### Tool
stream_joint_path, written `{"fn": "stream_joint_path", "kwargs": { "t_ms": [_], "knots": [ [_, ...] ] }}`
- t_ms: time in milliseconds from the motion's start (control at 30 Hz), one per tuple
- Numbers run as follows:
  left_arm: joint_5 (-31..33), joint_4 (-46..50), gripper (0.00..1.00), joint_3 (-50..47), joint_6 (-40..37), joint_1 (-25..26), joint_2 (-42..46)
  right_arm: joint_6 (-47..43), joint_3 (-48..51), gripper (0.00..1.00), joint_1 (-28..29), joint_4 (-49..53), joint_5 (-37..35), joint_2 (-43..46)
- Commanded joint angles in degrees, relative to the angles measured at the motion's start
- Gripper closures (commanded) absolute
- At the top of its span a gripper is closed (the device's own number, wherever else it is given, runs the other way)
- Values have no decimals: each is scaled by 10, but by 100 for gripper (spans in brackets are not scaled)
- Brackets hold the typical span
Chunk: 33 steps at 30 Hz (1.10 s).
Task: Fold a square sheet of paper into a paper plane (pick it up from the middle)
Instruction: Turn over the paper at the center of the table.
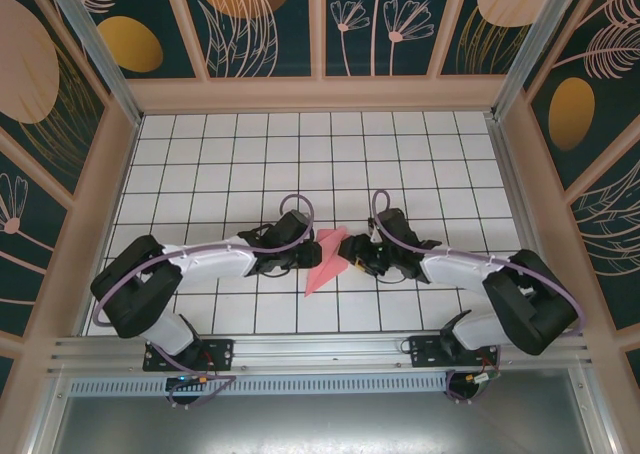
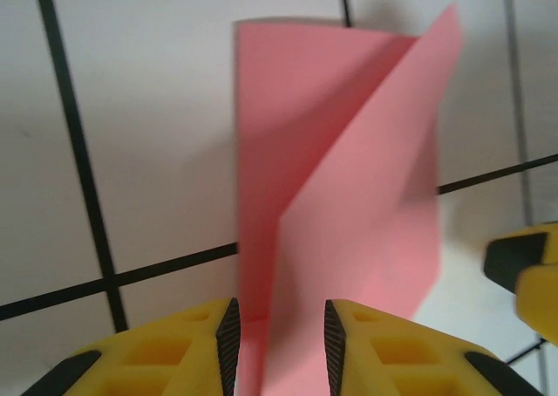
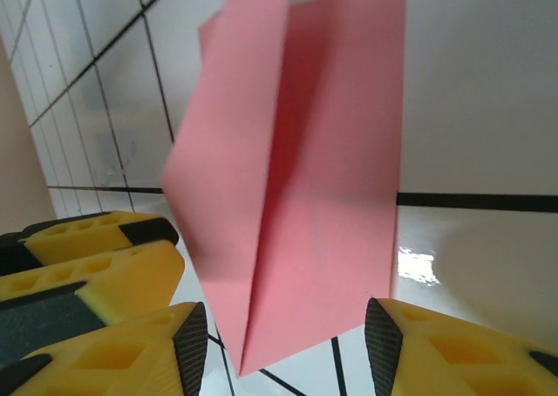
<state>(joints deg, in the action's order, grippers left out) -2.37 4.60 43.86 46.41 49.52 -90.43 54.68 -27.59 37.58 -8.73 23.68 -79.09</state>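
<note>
On the white gridded table (image 1: 200, 164), the slim pink-red paper plane (image 1: 325, 262) lies diagonally between the arms, nose pointing near-left. The left gripper (image 2: 279, 326) has its jaws narrowly parted around the paper's edge. The right gripper (image 3: 286, 326) stands wider, with paper between its jaws.

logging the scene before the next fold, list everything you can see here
paper plane: one, pink-red, folded to a point, mid-table between the arms
table: one, white tiles with black grid lines
wall panels: several, dark teal with tan plant prints, around the table
rail: one, silver metal, near edge
left arm: one, white and black, reaching inward
right arm: one, white and black, reaching inward
left fingers: two, yellow, black pads, apart, paper between
right fingers: two, yellow, black pads, apart, paper between
</note>
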Motion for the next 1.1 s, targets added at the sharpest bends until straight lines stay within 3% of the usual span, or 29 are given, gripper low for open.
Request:
{"fn": "stream_joint_path", "kwargs": {
  "t_ms": [0,467,1067],
  "knots": [
    [20,23,66,20,-19,-1,-16,17,-10,47,7,0,10,-19],
    [-13,13,71,22,-27,0,-72,25,-16,48,12,-34,18,-65],
    [-41,-24,77,1,-11,-1,-70,20,-44,46,9,-117,23,-102]
  ]
}}
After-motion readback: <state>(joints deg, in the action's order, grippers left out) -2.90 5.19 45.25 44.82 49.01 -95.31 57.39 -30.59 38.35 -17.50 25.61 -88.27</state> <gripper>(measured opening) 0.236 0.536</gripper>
